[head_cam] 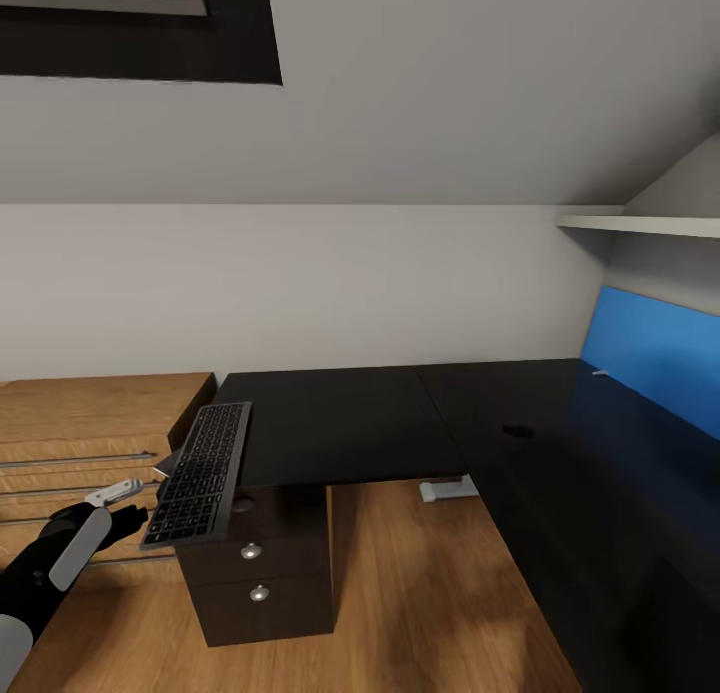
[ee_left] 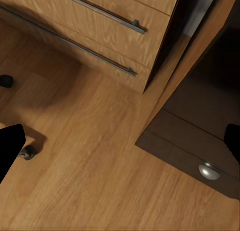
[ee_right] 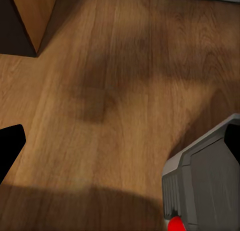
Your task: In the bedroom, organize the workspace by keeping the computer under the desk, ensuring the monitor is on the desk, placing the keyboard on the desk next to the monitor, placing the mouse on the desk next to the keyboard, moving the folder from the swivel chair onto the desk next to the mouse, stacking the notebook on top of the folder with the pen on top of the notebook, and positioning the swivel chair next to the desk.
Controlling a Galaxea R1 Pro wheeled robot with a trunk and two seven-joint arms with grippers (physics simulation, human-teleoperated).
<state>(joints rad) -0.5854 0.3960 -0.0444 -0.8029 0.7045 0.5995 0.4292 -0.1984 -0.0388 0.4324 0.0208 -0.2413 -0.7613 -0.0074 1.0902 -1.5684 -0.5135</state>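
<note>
My left end effector (head_cam: 150, 493) looks open and empty beside the near end of the keyboard (head_cam: 198, 472), which hangs tilted over the desk (head_cam: 340, 423) edge. I'd grasp it first, then push it forward and lower it flat before releasing.

Even, soft light (renders slightly blurry), faint floor (ee_right: 100, 91) shadows.

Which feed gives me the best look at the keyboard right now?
The head view. There the keyboard shows whole, tilted, its far end over the desk corner and its near end by the left gripper. The left wrist view looks at floor, wooden drawers and the desk's pedestal; the right wrist view looks at floor.
</note>
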